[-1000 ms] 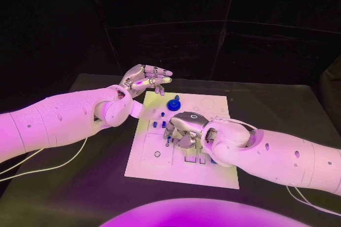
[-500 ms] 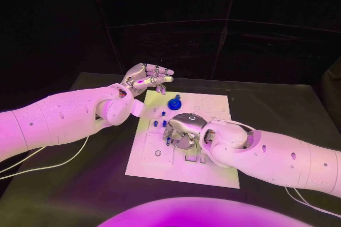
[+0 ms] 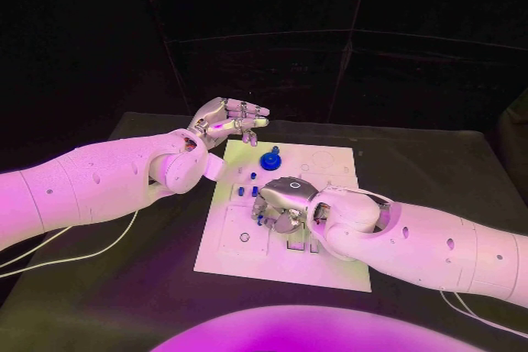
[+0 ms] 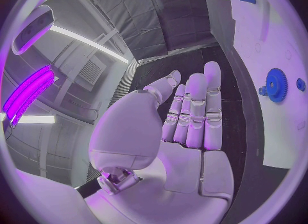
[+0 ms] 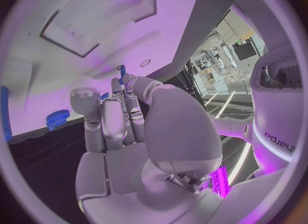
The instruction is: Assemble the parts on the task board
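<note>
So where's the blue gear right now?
In the head view the blue gear sits on the far part of the task board, between the raised left hand and the right hand nearer the robot.

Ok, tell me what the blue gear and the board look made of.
Blue gear: probably moulded or printed plastic, matte, evenly coloured, with crisp teeth. Board: flat white sheet with cut-out recesses, matte; likely plastic, though painted metal cannot be ruled out.

1 task board (image 3: 236, 249), 2 hands, perhaps 5 blue parts (image 3: 269, 162).
</note>
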